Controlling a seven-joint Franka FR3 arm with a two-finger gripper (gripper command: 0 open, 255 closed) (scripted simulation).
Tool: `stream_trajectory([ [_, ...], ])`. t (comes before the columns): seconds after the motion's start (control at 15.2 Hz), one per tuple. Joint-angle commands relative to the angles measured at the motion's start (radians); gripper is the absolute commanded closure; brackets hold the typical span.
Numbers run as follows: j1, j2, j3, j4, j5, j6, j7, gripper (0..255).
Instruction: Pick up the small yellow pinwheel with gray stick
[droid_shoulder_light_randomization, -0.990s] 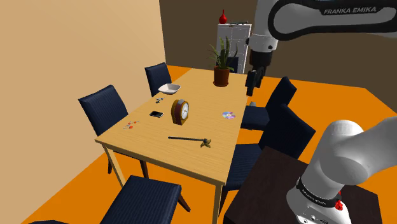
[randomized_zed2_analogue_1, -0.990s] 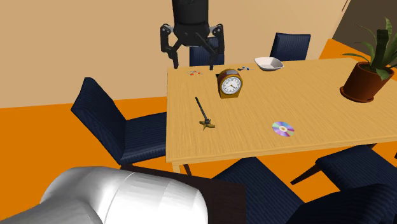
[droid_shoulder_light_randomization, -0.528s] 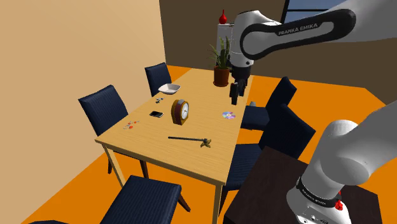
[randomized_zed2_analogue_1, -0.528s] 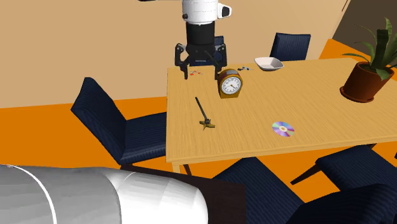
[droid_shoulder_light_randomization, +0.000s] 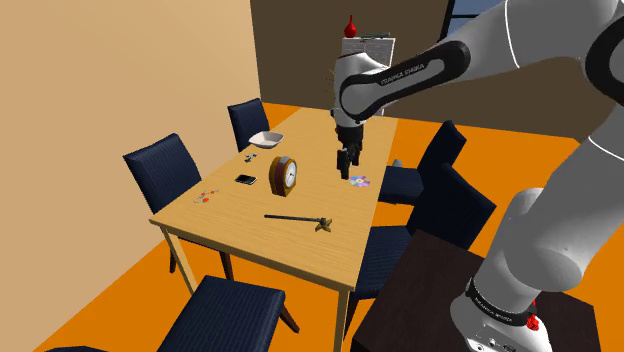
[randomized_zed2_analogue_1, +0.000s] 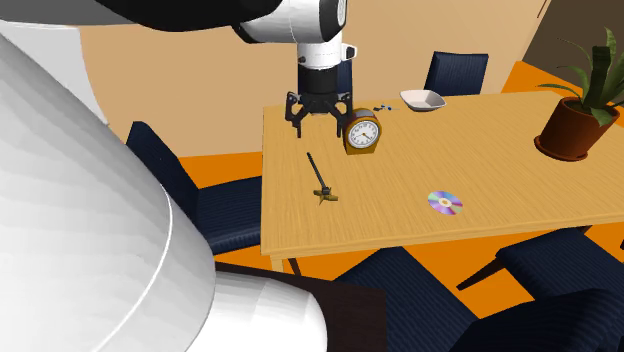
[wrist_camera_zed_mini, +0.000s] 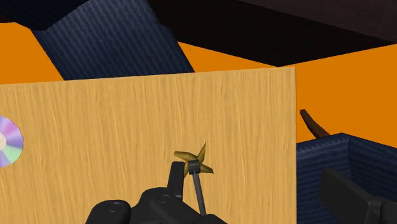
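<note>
Hovering wide-spread hand (randomized_zed2_analogue_1: 320, 122) over table (randomized_zed2_analogue_1: 500, 180) with pinwheel (randomized_zed2_analogue_1: 320, 182).

In the shoulder view I see the pinwheel (droid_shoulder_light_randomization: 297, 218) lying on the table (droid_shoulder_light_randomization: 300, 255), the clock (droid_shoulder_light_randomization: 284, 174) behind it, the disc (droid_shoulder_light_randomization: 360, 181) to the clock's right, and the pincer (droid_shoulder_light_randomization: 345, 170) hanging above.

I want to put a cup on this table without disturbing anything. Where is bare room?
Bare wood lies between the pinwheel and the CD, and between the CD and the plant pot. It is crowded around the clock, the bowl and the small items beside them. The open gripper hangs over the table.
</note>
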Motion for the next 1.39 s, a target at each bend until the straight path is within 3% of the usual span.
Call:
stream_trajectory([
  [0.0,0.005,0.091,-0.003,0.046,0.008,0.032,-0.021,0],
  [0.66,0.010,0.492,0.012,0.291,0.047,0.124,-0.110,0],
  [1.32,0.004,0.906,0.047,0.664,0.056,0.101,-0.170,0],
])
